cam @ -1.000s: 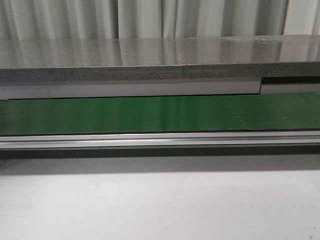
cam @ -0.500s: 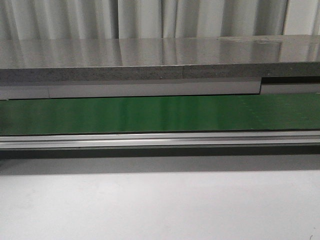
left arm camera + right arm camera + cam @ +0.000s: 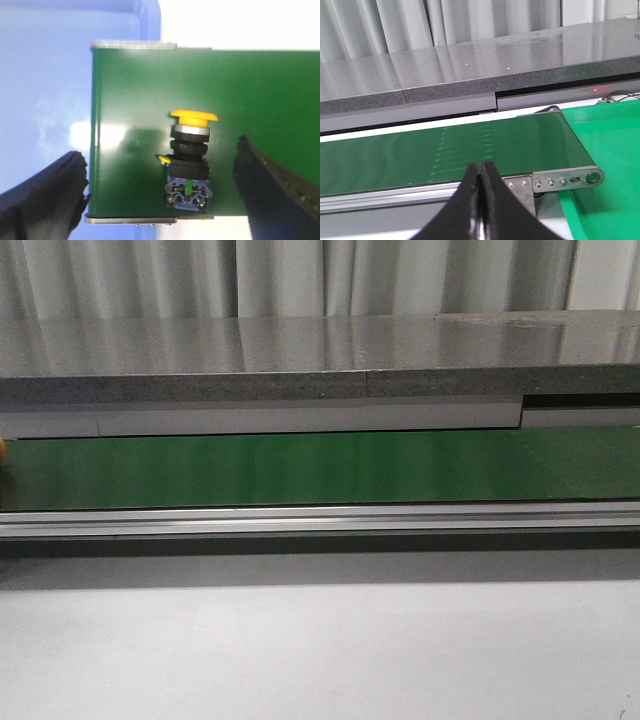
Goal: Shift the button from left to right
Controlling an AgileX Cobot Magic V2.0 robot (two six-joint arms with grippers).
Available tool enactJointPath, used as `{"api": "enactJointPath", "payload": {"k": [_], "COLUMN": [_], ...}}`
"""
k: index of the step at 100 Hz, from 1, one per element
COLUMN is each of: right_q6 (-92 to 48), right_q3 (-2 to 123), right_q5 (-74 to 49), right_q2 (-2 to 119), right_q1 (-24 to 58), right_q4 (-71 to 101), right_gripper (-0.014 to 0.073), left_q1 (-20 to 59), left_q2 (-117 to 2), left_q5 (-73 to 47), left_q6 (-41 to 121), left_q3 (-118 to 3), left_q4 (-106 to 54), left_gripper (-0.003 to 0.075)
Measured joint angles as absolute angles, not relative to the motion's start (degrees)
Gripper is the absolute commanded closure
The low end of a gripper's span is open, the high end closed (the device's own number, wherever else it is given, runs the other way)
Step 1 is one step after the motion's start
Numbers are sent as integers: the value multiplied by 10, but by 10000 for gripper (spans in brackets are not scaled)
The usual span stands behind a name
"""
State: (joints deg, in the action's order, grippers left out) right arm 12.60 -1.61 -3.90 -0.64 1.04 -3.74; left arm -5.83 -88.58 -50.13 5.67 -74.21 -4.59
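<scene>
The button [image 3: 189,160] lies on its side on the green conveyor belt [image 3: 135,90], close to the belt's end. It has a yellow-orange cap, a black body and a blue base with a small green mark. My left gripper [image 3: 160,152] is open, one finger [image 3: 47,192] off the belt's end and the other [image 3: 272,190] beyond the button, neither touching it. In the front view only an orange sliver of the button [image 3: 2,452] shows at the far left edge of the belt [image 3: 320,468]. My right gripper [image 3: 481,172] is shut on nothing, hovering before the belt's right end [image 3: 470,145].
A blue bin [image 3: 50,75] sits just past the belt's left end. A grey stone ledge [image 3: 320,360] runs behind the belt and an aluminium rail [image 3: 320,520] along its front. A bright green tray [image 3: 610,155] lies beyond the belt's right end roller bracket [image 3: 565,180].
In the front view an orange sliver has appeared at the far left edge of the belt, where only green showed before. My left gripper has opened wider and risen.
</scene>
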Motion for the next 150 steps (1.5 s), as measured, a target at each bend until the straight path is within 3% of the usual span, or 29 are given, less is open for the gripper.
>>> {"api": "enactJointPath", "payload": {"k": [24,50,93,112,150], "right_q6": [126,126,126,126,126], "right_q3": [-16,-16,-16,-16,-16], "right_q5": [-39,-39,-39,-39,-39], "right_q2": [-6,-6,-6,-6,-6], "right_q1": [10,10,10,10,10], "right_q4": [-37,-37,-37,-37,-37], "right_gripper": [661,661,661,661,661], "left_q1": [-23,35,39,39,39], "left_q2": [-742,-550,-223,-162,-158], "left_q5": [-419,-313,-199,-185,-99], "left_q6": [61,67,68,68,68], "left_q3": [-664,-497,-236,-180,-144], "left_q4": [-47,-50,-50,-50,-50], "left_gripper": [141,155,155,155,155]}}
